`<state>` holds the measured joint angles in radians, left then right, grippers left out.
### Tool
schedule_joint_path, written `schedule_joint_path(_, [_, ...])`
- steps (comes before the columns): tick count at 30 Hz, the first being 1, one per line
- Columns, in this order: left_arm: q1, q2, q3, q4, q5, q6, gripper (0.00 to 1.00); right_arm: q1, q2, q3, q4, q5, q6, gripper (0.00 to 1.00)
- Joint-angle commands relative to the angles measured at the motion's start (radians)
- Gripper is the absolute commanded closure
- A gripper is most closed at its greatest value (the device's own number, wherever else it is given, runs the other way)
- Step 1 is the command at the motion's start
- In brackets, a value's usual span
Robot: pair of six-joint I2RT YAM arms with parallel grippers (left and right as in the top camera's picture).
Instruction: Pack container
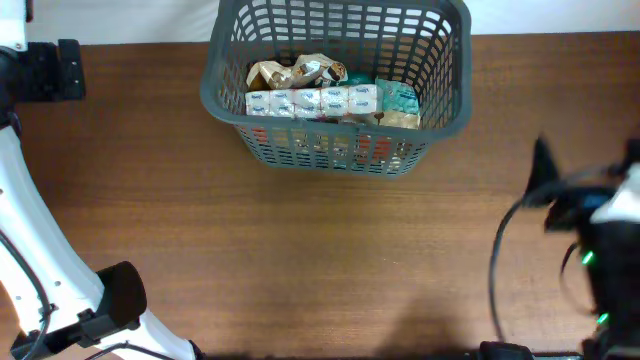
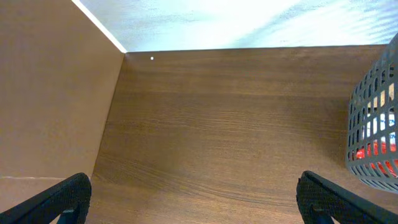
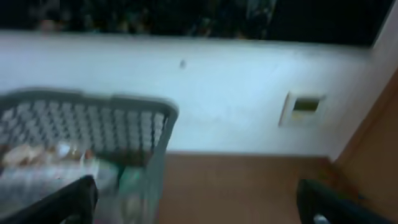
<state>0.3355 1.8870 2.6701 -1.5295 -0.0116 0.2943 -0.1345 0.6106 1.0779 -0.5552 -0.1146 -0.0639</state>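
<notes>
Brown table (image 1: 300, 230) carries the container (image 1: 210, 80) at its far side; left tool (image 2: 193, 186) and right tool (image 3: 198, 193) stand wide, empty, apart from it.

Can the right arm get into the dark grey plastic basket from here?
Probably yes: the right gripper is open and empty, only bare brown wooden table lies between it and the dark grey lattice plastic basket, whose top is uncovered.

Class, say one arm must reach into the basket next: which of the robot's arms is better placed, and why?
Probably the right. The right gripper, open, faces the basket with the packets close ahead; the left gripper sees only its side wall at the frame's edge.
</notes>
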Motion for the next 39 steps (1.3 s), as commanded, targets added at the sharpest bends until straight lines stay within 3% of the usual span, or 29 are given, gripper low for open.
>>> schedule_joint_path(1, [0.006, 0.002, -0.001, -0.001, 0.004, -0.010, 0.01, 0.024, -0.120, -0.166, 0.011, -0.006, -0.001, 0.01])
schedule_joint_path(13, [0.006, 0.002, -0.001, -0.002, 0.004, -0.010, 0.01, 0.130, -0.507, -0.798, 0.362, -0.013, 0.055, 0.01])
schedule_joint_path(23, [0.006, 0.002, -0.001, -0.002, 0.004, -0.010, 0.01, 0.143, -0.608, -0.956, 0.392, -0.013, 0.055, 0.01])
schedule_joint_path(39, [0.006, 0.002, -0.001, -0.002, 0.004, -0.010, 0.01, 0.143, -0.607, -1.033, 0.402, -0.013, 0.054, 0.01])
